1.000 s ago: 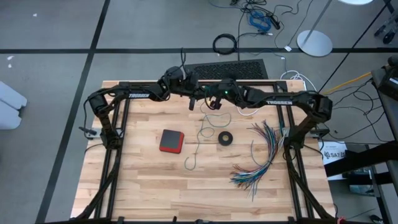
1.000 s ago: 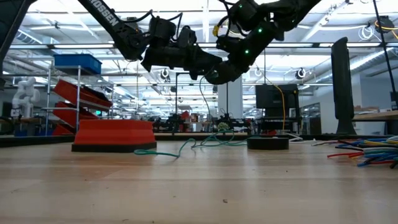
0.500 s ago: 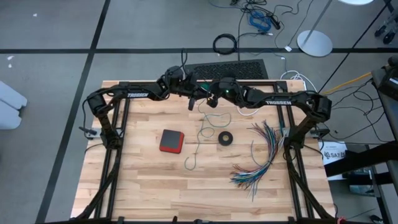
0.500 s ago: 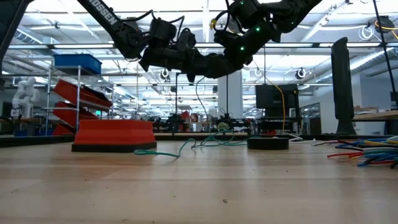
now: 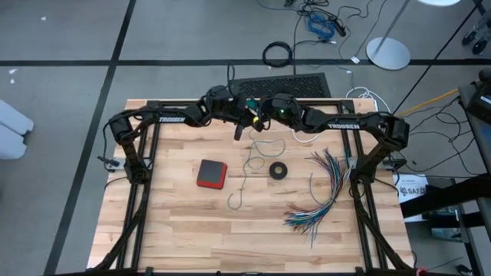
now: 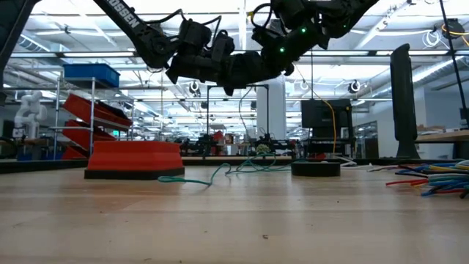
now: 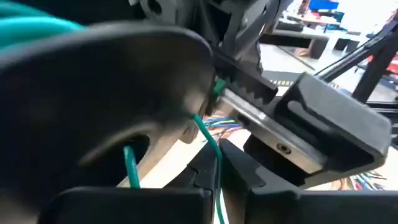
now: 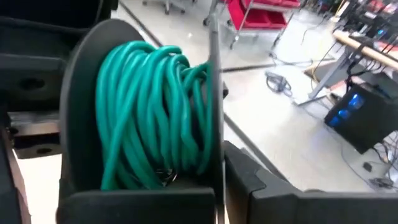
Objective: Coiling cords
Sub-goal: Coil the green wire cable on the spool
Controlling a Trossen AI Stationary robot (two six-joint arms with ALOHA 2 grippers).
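The teal-green cord is partly wound into a thick coil (image 8: 149,118) on a dark reel held high over the table's far middle. Its free length hangs down (image 6: 239,117) and lies slack on the wood (image 5: 244,165). My right gripper (image 5: 257,116) is shut on the reel. My left gripper (image 5: 238,132) meets it from the left, its fingers close together on the hanging cord. A white cord (image 5: 304,139) shows partly under my right arm; its round piece is hidden. My left gripper has the teal cord's hanging length (image 7: 217,168) running along the narrow gap between its two fingers, just below the reel. The cord goes on down, slack, to the table. One side of the contact is hidden by the reel's flange. My right gripper pinches the reel's thin flange (image 8: 214,124) between its two fingers, edge-on. The coil and the reel's other, broad flange (image 8: 81,93) stand to one side of the fingers. The reel is lifted clear of the table.
A red box (image 5: 211,173) lies left of the cord on the table, and a black tape-like ring (image 5: 278,169) right of it. A fanned bundle of multicoloured wires (image 5: 322,192) covers the right side. The near half of the table shows bare wood.
My right gripper has gone up and toward the table's left and far edge, closing on my left gripper, and has turned with the reel. The cord's hanging length has shifted with it. Its end on the table has stayed in place.
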